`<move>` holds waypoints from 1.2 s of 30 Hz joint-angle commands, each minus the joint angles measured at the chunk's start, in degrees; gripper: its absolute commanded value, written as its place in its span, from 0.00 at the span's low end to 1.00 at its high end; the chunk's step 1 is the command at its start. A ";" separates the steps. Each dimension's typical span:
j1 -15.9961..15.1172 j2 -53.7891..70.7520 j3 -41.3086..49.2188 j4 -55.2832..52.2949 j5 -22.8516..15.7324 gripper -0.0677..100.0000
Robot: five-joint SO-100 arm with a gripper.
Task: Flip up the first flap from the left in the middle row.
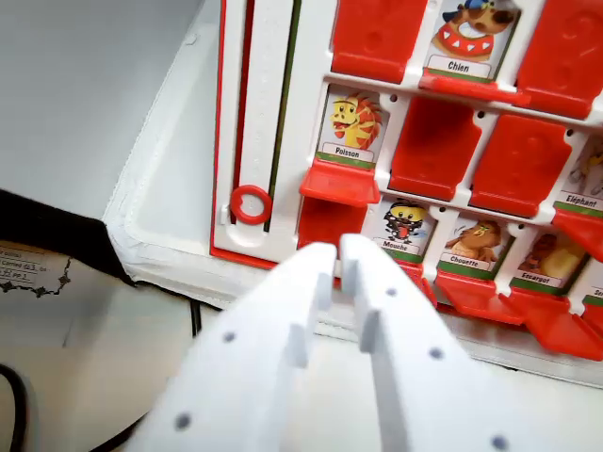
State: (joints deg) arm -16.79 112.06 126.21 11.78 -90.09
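A white tool [337, 256] fills the lower centre of the wrist view, its two fingers drawn together with only a thin slit between them and nothing held, the tips hovering just below a red-and-white game board [311, 66] that stands in a white tray [165, 188]. The board carries rows of red flaps, some folded down to show animal cards and some raised to cover theirs. In the middle row, the first flap from the left [340, 181] is down, showing a yellow fish card labelled "Poisson" [350, 127], and it sits just above the fingertips [317, 254]. To its right in the same row, two raised red flaps [435, 146] and [518, 162] hide their cards, followed by a card labelled "Eléphant" [581, 184] at the right edge. The top row shows a "Chien" card [464, 38] between closed flaps. The bottom row shows cards labelled "Mouche" [403, 229], "Chouette" [468, 245] and "Escargot" [546, 264], while the leftmost bottom flap [325, 221], raised and red, lies directly behind the fingertips. A red ring slider [251, 203] sits at the foot of a slot on the board's left side. A black cable [14, 405] curls on the pale worktop [66, 377] at the lower left.
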 commanded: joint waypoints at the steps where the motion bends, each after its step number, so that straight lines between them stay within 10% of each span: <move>1: -1.14 -1.93 -1.67 -3.08 1.49 0.00; 36: 1.67 -30.76 -28.92 -5.80 2.64 0.00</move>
State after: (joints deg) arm -15.47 80.68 105.29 7.65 -87.54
